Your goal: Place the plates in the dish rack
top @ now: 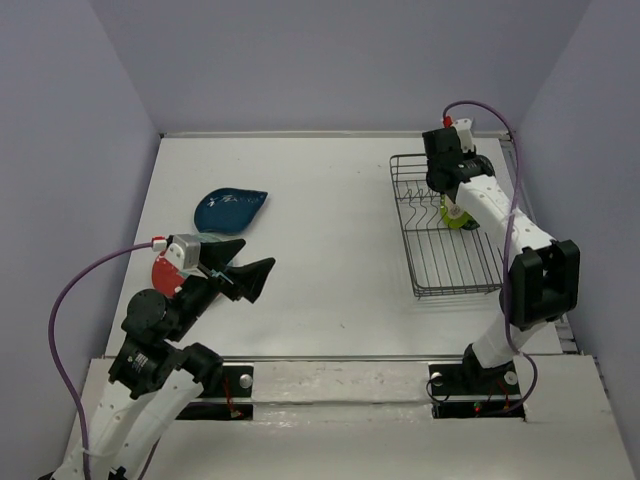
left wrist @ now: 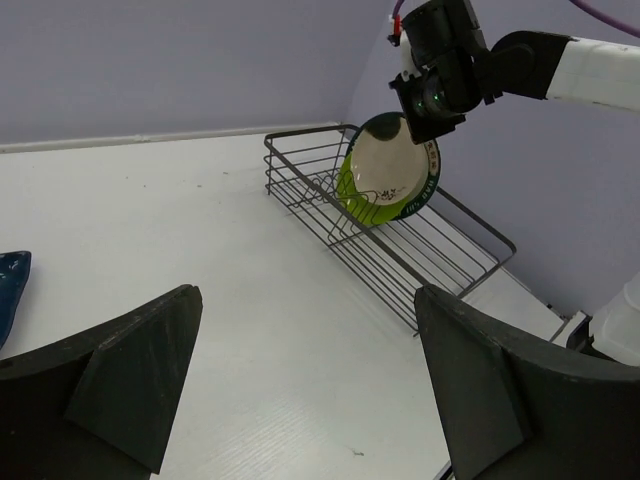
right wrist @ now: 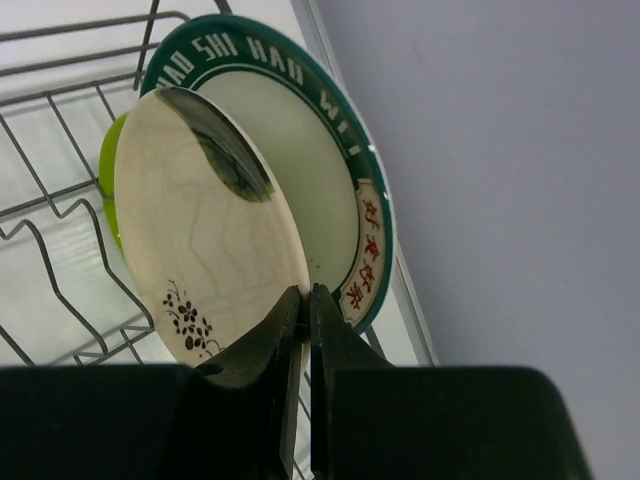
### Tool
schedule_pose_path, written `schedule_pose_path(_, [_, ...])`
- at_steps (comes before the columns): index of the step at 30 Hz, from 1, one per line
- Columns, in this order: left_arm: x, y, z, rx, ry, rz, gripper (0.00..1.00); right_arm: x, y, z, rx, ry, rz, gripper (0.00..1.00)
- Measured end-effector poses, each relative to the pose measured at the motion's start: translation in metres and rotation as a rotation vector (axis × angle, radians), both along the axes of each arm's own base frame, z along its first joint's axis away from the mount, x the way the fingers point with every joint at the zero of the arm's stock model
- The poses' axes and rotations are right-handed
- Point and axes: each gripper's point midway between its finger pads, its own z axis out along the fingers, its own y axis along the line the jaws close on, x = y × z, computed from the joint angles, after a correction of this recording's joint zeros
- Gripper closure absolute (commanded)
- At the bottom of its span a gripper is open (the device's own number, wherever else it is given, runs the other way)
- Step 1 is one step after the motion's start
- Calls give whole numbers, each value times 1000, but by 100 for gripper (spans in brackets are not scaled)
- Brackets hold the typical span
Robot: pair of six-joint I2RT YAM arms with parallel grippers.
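Observation:
The black wire dish rack (top: 455, 265) stands at the right. My right gripper (top: 447, 200) is over its far, pronged end, shut on the rim of the cream plate with dark flower marks (right wrist: 200, 230). That plate is upright in front of the lime green plate (right wrist: 108, 170) and the white plate with a dark green lettered rim (right wrist: 340, 150); both stand in the rack. The teal-blue leaf plate (top: 230, 208) lies on the table at the left. The red plate (top: 163, 272) is partly hidden under my left arm. My left gripper (top: 255, 258) is open and empty above the table.
The white table (top: 330, 260) is walled at the back and both sides. The rack also shows in the left wrist view (left wrist: 440, 250), close to the right wall. A raised strip runs along the near edge by the arm bases.

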Motion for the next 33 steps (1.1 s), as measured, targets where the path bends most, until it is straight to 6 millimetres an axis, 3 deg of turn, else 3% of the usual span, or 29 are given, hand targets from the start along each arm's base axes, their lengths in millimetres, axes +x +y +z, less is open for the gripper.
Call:
schedule_pose_path(5, [0, 0, 0, 0, 0, 0, 1, 0, 4, -34, 1, 82, 24, 93])
schedule_pose_path(9, [1, 0, -1, 2, 4, 0, 1, -3, 9, -51, 20, 126, 53, 64])
schedule_pose_path(10, [2, 0, -2, 4, 7, 2, 1, -3, 10, -51, 26, 123, 56, 50])
schedule_pose_path(12, [3, -1, -3, 7, 13, 5, 1, -2, 13, -48, 51, 102, 63, 42])
schedule_pose_path(15, [6, -1, -6, 14, 26, 13, 1, -2, 23, -36, 133, 47, 98, 39])
schedule_pose_path(19, [12, -1, -10, 23, 44, 30, 1, -6, 53, -2, 289, -72, 205, 40])
schedule_pose_path(21, [13, -1, -12, 28, 51, 34, 1, -8, 84, 16, 369, -131, 295, 40])
schedule_pose_path(23, [16, 0, -14, 30, 60, 47, 1, -10, 127, 27, 461, -168, 412, 40])
schedule_pose_path(28, [21, 7, -9, 23, 59, 92, 1, -29, 277, 35, 776, -189, 742, 40])
schedule_pose_path(31, [19, 14, 11, -7, 24, 122, 1, -40, 355, 16, 944, -155, 842, 40])
schedule_pose_path(33, [16, 21, 28, -36, -14, 147, 1, -45, 393, -5, 1017, -120, 870, 40])
